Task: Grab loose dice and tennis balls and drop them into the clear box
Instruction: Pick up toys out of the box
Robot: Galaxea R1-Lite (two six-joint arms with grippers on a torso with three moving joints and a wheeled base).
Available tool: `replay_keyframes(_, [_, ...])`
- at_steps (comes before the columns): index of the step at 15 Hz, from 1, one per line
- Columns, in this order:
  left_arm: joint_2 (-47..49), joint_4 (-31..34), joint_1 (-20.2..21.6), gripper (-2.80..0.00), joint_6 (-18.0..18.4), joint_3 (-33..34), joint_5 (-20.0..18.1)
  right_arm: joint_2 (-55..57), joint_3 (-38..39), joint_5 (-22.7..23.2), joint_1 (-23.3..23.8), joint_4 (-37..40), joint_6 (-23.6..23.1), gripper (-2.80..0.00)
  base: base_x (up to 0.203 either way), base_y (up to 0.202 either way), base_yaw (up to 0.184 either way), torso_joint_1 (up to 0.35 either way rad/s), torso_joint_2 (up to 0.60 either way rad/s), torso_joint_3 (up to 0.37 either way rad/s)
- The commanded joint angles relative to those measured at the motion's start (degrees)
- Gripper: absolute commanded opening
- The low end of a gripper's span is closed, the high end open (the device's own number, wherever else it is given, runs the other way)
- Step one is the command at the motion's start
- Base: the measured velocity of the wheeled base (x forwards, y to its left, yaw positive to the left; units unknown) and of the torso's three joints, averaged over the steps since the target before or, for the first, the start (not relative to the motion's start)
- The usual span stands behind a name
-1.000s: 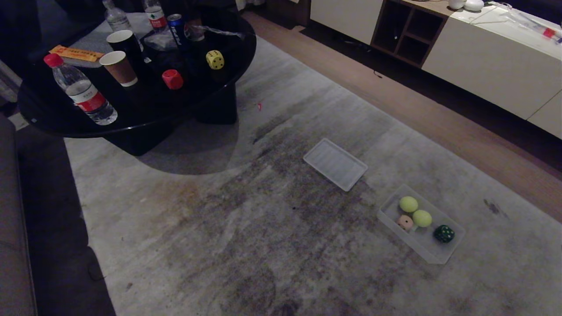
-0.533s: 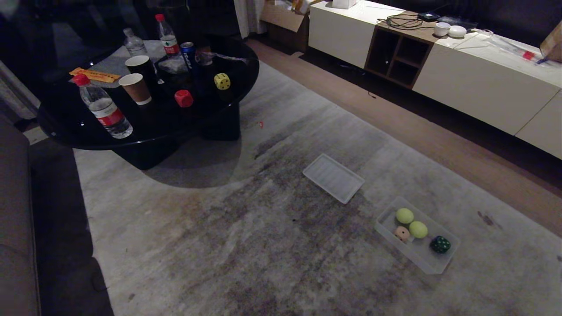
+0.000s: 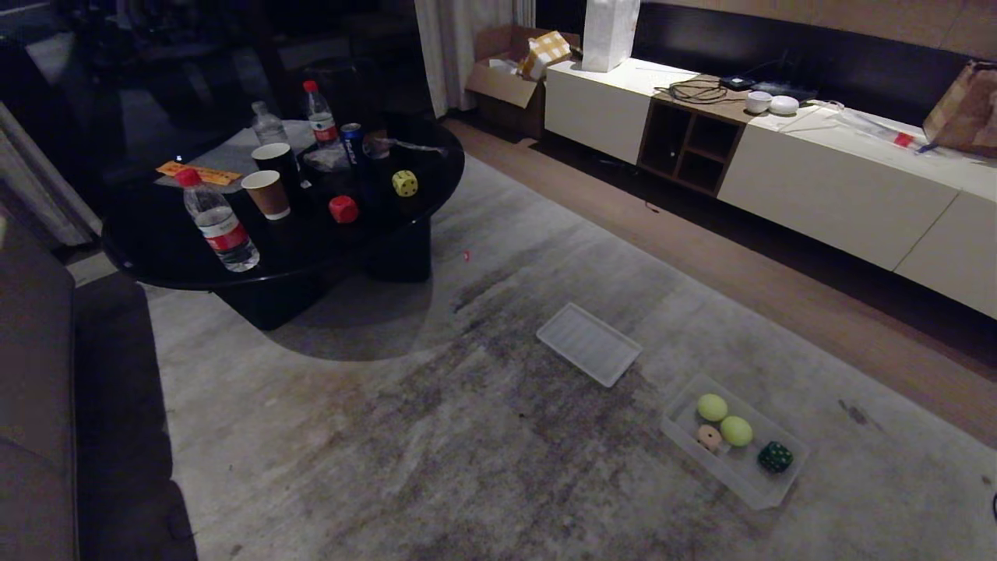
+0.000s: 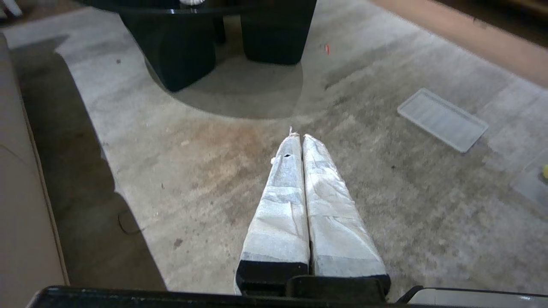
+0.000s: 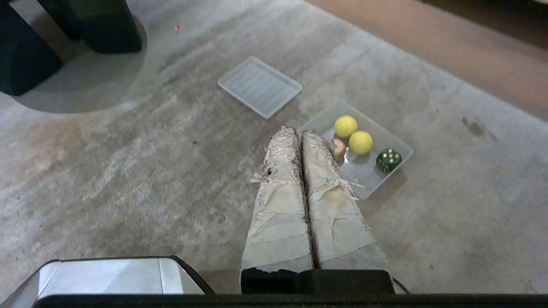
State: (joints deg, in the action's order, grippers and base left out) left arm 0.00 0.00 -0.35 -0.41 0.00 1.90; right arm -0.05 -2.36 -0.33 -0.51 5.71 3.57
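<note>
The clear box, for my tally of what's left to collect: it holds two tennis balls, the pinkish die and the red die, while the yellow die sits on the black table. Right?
Not quite. The fourth item in the clear box is the dark green die, not the red die, which sits on the black table near the yellow die, as the head view shows.

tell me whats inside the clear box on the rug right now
The clear box holds two tennis balls, a pinkish-beige die and a dark green die. In the right wrist view the closed right gripper covers part of the pinkish die.
</note>
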Motion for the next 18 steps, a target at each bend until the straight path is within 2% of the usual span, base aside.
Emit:
replay_keyframes(1, [0.09, 0.00, 0.00, -2.80, -0.11, 0.09, 0.04, 0.05, -0.01, -0.02, -0.02, 0.01, 0.03, -2.80, 0.000, 0.000, 0.000, 0.006, 0.00, 0.201])
replay_keyframes(18, [0.09, 0.09, 0.00, -2.80, 0.32, 0.09, 0.04, 0.14, -0.01, -0.11, -0.02, 0.10, 0.03, -2.80, 0.000, 0.000, 0.000, 0.002, 0.00, 0.191])
